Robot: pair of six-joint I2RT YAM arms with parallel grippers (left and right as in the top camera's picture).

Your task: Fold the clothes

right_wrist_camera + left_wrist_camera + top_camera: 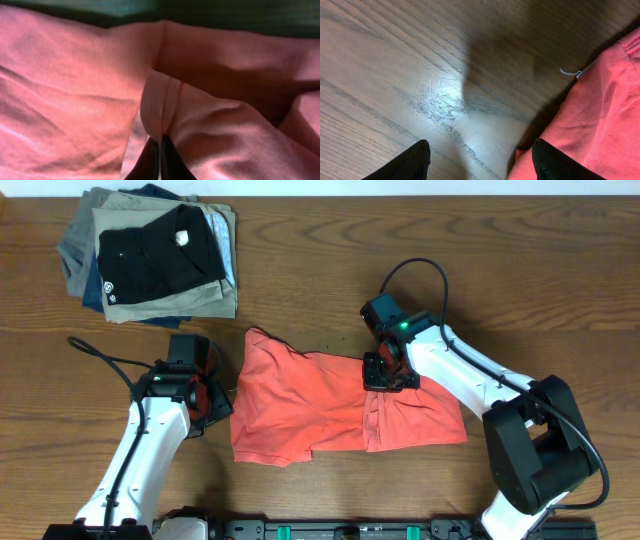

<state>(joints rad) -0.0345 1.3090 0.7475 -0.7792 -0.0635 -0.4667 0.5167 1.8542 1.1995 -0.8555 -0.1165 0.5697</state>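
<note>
One coral-red T-shirt [300,405] lies rumpled mid-table. One stack of folded garments [150,260] sits well apart at the far-left corner. Two grippers are in play: the right gripper [159,152] is pinched tight on a hemmed fold, and the left gripper [480,150] is spread wide and empty over bare table [395,60] at the shirt's left edge.

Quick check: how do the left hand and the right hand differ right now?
The left hand is open and empty; the right hand is shut on a hemmed fold of the T-shirt. The left hand hangs over bare table at the T-shirt's edge; the right hand is over the cloth itself. Both are low, close to the T-shirt.
</note>
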